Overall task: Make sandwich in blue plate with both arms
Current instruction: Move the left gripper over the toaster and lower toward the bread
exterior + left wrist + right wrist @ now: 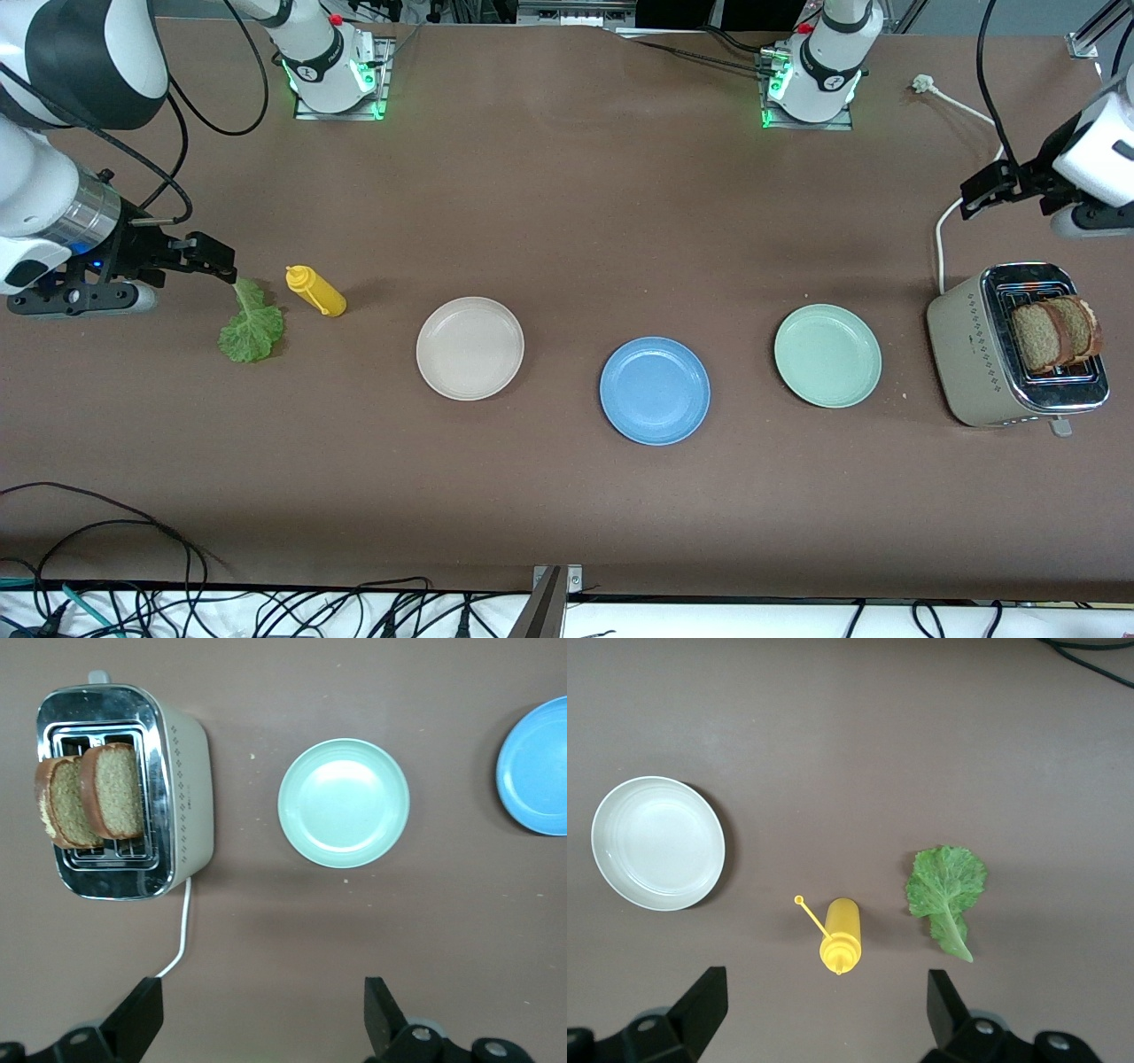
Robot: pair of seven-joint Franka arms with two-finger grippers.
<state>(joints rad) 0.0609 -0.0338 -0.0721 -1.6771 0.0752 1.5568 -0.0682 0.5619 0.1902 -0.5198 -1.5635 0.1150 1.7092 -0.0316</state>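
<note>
The blue plate point(655, 390) lies empty on the brown table between a cream plate and a mint plate; its edge also shows in the left wrist view point(536, 766). Two brown bread slices point(1054, 332) stand in the toaster point(974, 354) at the left arm's end, and they show in the left wrist view point(89, 797). A green lettuce leaf point(252, 323) lies flat at the right arm's end and shows in the right wrist view point(946, 895). My left gripper point(988, 189) is open and empty over the toaster's cord. My right gripper point(211, 257) is open and empty over the table by the leaf's stem.
A yellow squeeze bottle point(316, 291) lies beside the lettuce. The cream plate point(469, 348) and the mint plate point(827, 355) are empty. The toaster's white cord point(941, 239) runs toward the robots' bases. Loose black cables lie along the table's front edge.
</note>
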